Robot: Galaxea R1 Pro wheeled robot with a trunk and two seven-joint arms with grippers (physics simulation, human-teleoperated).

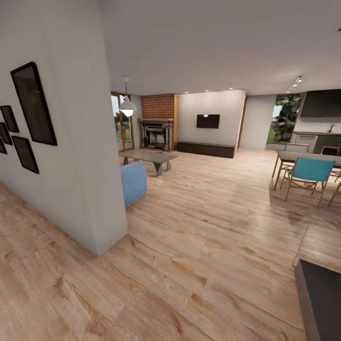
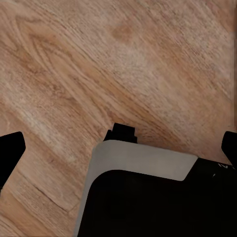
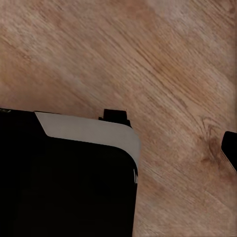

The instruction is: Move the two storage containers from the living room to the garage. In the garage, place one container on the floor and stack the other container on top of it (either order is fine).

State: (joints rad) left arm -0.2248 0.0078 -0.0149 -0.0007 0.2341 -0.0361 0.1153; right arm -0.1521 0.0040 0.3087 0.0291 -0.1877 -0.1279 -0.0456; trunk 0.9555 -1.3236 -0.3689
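Where the wall corner (image 1: 111, 227) juts, blue sofa (image 1: 133, 182) beyond.

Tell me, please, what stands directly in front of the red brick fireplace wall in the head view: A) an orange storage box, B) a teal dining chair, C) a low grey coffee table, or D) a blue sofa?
C: the low grey coffee table sits on the wood floor just before the brick fireplace, while the teal chair is off by the dining table at the right.
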